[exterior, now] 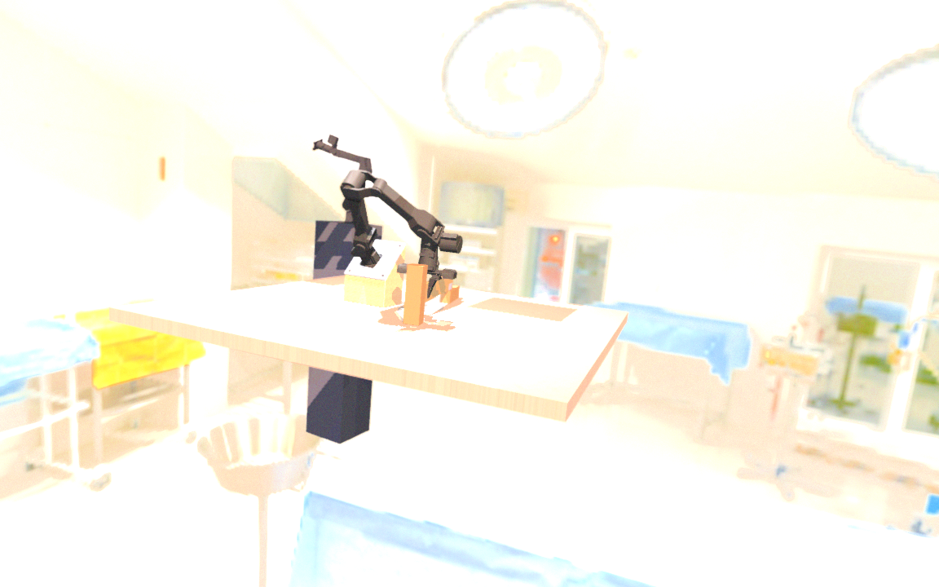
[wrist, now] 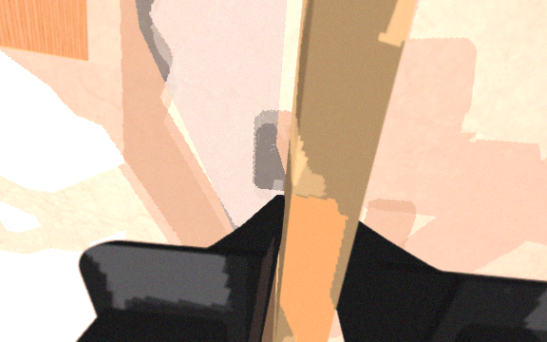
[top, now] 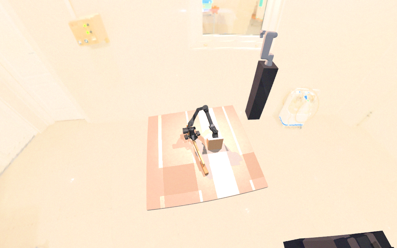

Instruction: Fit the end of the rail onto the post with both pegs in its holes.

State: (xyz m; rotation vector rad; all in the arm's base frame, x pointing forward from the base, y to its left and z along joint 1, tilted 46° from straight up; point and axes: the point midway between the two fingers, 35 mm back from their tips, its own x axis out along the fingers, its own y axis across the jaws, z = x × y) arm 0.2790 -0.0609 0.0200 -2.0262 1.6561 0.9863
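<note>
Gripping the rail [top: 198, 152] [wrist: 345, 119] with the tool [top: 193, 139] [exterior: 429, 292] [wrist: 300, 204], near the post [top: 187, 126] [exterior: 415, 295]; far end at the block [top: 206, 171] [exterior: 451, 294]. Not possible to see peg fit. Probably left: to seat fully, check level, then release.

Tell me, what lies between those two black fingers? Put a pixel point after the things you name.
The long wooden rail [top: 198, 153] [wrist: 345, 95] lies there, gripped between the fingers [top: 193, 137] [exterior: 430, 286]. The wrist view shows it best.
</note>
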